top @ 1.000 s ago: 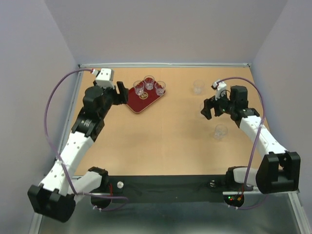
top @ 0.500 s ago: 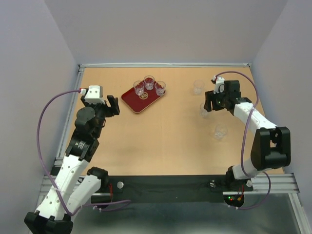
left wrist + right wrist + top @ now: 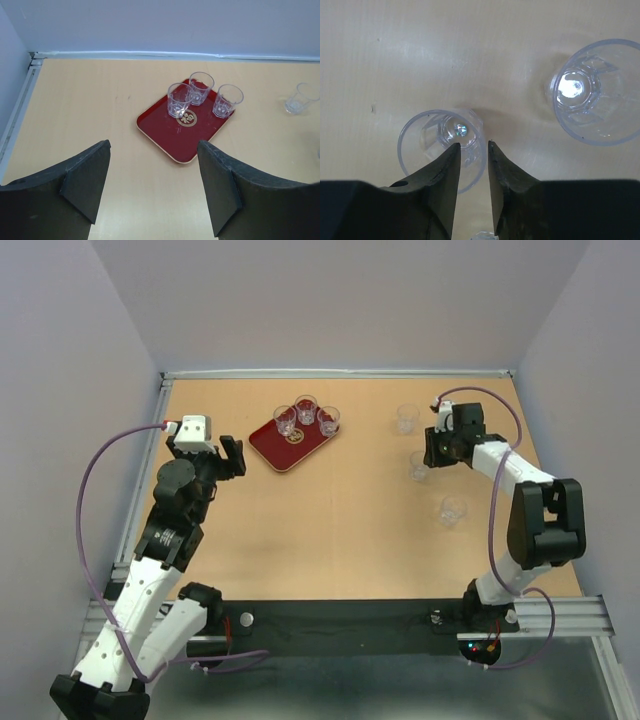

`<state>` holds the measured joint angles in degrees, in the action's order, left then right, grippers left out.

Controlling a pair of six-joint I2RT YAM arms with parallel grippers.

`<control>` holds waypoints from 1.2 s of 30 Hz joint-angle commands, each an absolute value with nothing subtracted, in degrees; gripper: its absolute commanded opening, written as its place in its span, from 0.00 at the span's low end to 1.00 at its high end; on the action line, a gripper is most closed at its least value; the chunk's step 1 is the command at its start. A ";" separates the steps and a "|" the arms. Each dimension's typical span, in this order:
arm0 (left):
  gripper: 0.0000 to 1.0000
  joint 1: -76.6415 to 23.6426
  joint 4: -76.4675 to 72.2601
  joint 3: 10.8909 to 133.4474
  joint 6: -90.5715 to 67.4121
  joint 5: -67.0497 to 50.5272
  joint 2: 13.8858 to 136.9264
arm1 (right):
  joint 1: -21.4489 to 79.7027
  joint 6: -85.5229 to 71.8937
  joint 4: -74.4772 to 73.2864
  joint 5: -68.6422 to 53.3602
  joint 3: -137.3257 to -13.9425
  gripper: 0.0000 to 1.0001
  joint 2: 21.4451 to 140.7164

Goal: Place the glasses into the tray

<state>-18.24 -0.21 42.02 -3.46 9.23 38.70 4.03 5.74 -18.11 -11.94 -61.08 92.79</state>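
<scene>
The dark-red tray (image 3: 283,452) lies at the back left of the table with three clear glasses (image 3: 306,408) standing on it; the left wrist view shows the tray (image 3: 172,140) and its glasses (image 3: 179,100) too. My left gripper (image 3: 154,145) hangs open and empty short of the tray, to its left in the top view (image 3: 215,462). My right gripper (image 3: 474,143) straddles the wall of a loose glass (image 3: 427,135), one finger inside and one outside. The jaws are narrow, with a gap still showing at the wall. From above, this glass (image 3: 419,470) sits under the gripper (image 3: 430,454).
Two more loose glasses stand on the right side, one behind (image 3: 406,418) and one nearer (image 3: 453,510). The right wrist view shows one of them (image 3: 592,92) close by the held-over glass. The back wall rail (image 3: 340,373) bounds the table.
The right jaws have narrowed from wide to close around the glass wall. The left arm drew back from the tray a second ago and has held still since.
</scene>
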 commanded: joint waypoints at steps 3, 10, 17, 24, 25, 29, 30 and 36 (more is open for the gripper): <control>0.81 -18.02 -2.81 41.84 -2.81 9.23 37.27 | 3.69 6.24 -18.81 -11.95 -65.48 0.25 95.18; 0.81 -18.02 -3.08 41.66 -2.90 9.23 36.83 | 3.78 10.10 -19.60 -16.07 -66.44 0.02 95.19; 0.81 -17.93 -3.34 41.57 -2.81 9.23 36.65 | 4.48 17.75 -23.02 -29.43 -72.05 0.00 95.53; 0.81 -17.84 -3.87 41.13 -2.64 9.75 36.04 | 13.69 18.55 -23.20 -29.09 -81.38 0.00 101.67; 0.81 -17.75 -3.95 40.96 -2.64 9.84 35.86 | 14.67 18.37 -23.20 -28.66 -82.60 0.00 102.65; 0.81 -17.75 -4.39 40.78 -2.37 10.11 35.51 | 19.41 18.10 -23.20 -25.93 -89.11 0.01 108.10; 0.81 -17.67 -4.48 40.61 -2.29 10.19 35.51 | 21.43 17.84 -23.12 -25.06 -91.82 0.00 109.24; 0.81 -17.58 -4.92 40.25 -2.11 10.63 35.16 | 27.06 14.95 -23.11 -20.04 -101.32 0.00 118.03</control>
<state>-17.89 -1.58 40.99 -3.20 9.58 36.01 24.51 17.10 -23.79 -23.40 -93.78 115.44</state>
